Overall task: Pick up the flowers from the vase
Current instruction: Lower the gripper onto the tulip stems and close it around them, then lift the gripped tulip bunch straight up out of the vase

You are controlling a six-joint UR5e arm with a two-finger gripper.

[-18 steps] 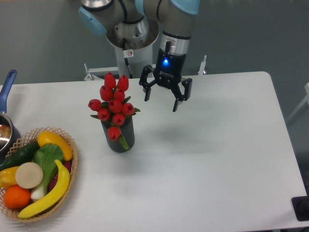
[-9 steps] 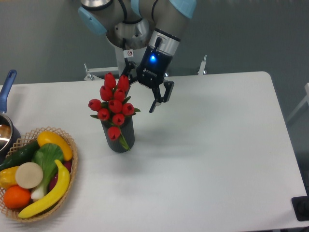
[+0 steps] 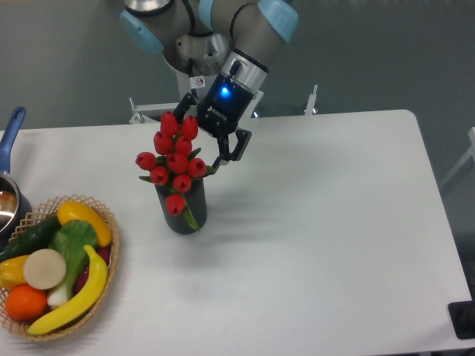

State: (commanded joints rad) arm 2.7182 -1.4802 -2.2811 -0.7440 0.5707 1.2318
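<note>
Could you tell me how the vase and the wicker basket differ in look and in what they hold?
The vase is a dark grey upright cylinder; the wicker basket is tan, woven, low and wide. The vase holds the flowers, red tulips rising well above its mouth, while the basket holds mixed fruit and vegetables lying flat. The vase stands mid-table near the gripper; the basket sits at the table's left front edge. Both rest on the white table.

We find no legible text, brand or number anywhere in view. Small round red-and-white sign on robot base, symbol too small to read. White marking on gripper body below blue light, too blurred to read. No labels on vase.
</note>
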